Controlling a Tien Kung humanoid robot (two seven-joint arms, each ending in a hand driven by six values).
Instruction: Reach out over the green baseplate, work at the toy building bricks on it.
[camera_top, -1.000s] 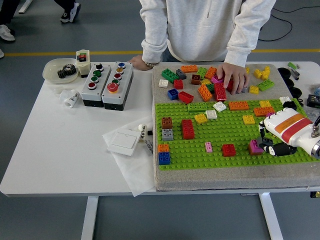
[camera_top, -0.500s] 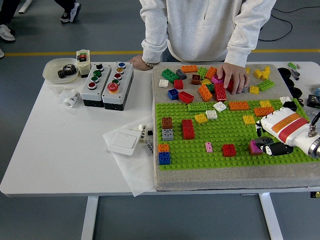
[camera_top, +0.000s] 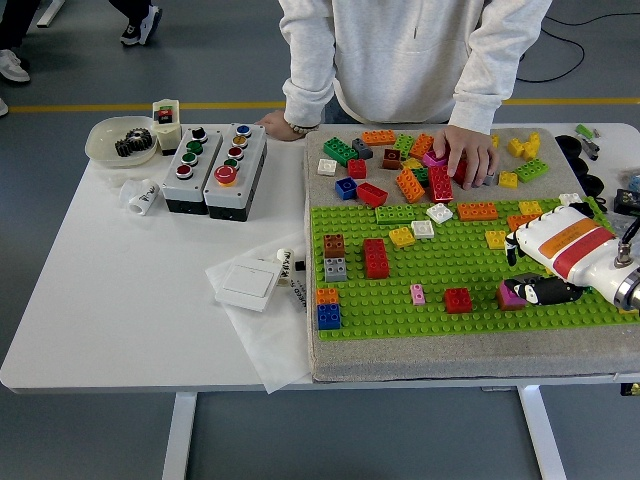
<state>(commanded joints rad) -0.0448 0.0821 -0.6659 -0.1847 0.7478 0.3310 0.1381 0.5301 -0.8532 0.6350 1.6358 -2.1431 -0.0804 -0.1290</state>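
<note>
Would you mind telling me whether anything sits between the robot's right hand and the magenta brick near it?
Nothing visible does: the right hand is already at the magenta brick on the green baseplate.

Green baseplate centre open; loose bricks and person's hand block top; surface left free.

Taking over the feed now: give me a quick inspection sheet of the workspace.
Surface: white table, grey mat under the green baseplate.
Job's things: bricks stuck on the baseplate, a purple brick at the right hand; loose brick pile beyond.
Clutter: button boxes, bowl of gears, white switch on paper.
Hands: right over the baseplate, fingertips at the purple brick; left not in view.
Cables: on the floor, top right.
Surroundings: person's hand on the pile.
</note>
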